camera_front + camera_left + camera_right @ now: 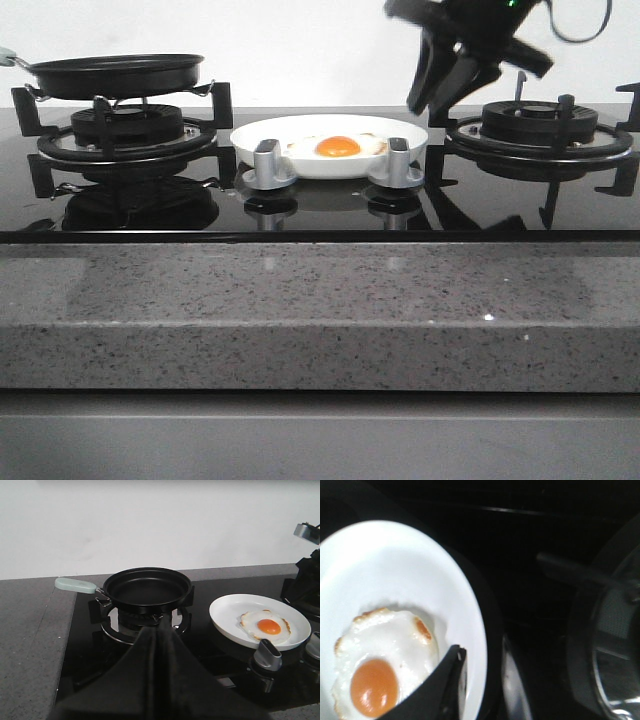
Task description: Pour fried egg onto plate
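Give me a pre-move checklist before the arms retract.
1. Fried egg on the plate: ok, lying flat, yolk up.
2. Frying pan empty and seated on the left burner: ok.
3. Left hand free of the pan handle: ok, pulled back, holding nothing; shut.
4. Right hand clear of the plate: ok in the front view, raised beside the rim, open, empty.
5. Plate between the burners, behind the stove knobs: ok.

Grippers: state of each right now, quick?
Left gripper: shut, holding nothing.
Right gripper: open, empty, raised off the stove beside the plate.
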